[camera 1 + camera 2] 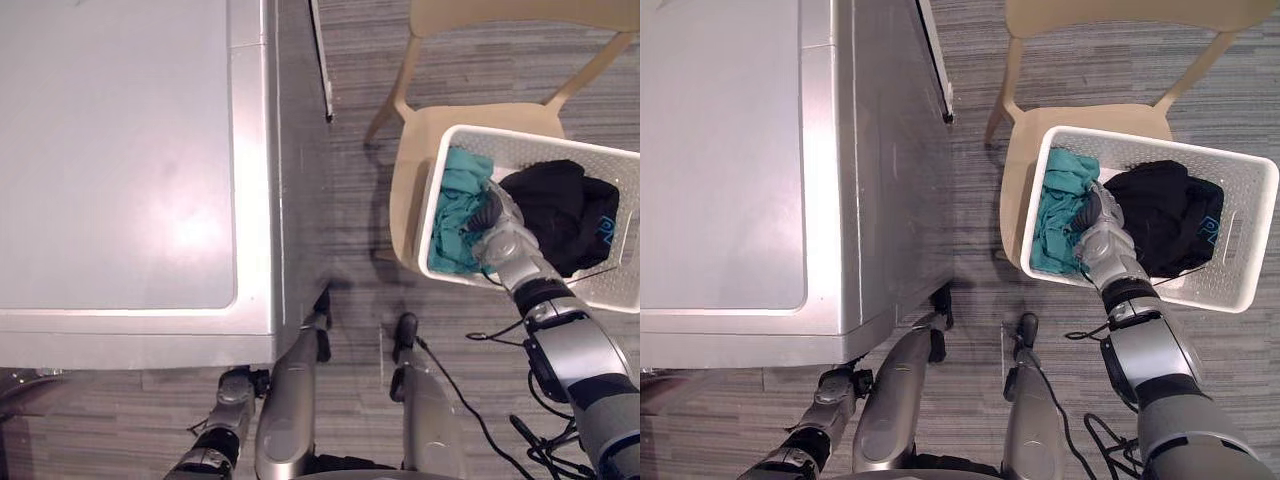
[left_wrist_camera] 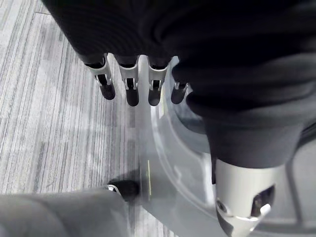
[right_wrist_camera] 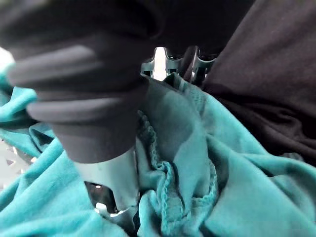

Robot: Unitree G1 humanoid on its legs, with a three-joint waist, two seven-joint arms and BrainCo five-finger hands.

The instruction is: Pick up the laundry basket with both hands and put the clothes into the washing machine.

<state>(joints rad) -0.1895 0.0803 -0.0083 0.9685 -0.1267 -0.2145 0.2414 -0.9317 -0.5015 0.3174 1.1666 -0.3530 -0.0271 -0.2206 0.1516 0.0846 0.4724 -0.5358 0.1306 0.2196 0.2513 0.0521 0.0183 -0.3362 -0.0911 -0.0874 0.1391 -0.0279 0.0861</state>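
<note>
The white laundry basket [image 1: 530, 138] sits on a beige chair [image 1: 405, 190] at the right, holding a teal garment [image 1: 455, 215] and a black garment [image 1: 560, 205]. My right hand [image 1: 497, 235] reaches into the basket between the two. In the right wrist view its fingers [image 3: 158, 64] and thumb [image 3: 113, 187] stand open around a fold of the teal garment [image 3: 197, 163]. The grey washing machine [image 1: 120, 150] takes up the left side. My left hand [image 1: 228, 400] hangs low by the machine's front corner, its fingers [image 2: 131, 86] straight and holding nothing.
A thin panel [image 1: 322, 60] shows at the far end of the machine's right side, seen edge on, toward the chair. Striped grey floor [image 1: 360, 200] runs between the machine and the chair. The chair's backrest [image 1: 520, 15] is at the far side.
</note>
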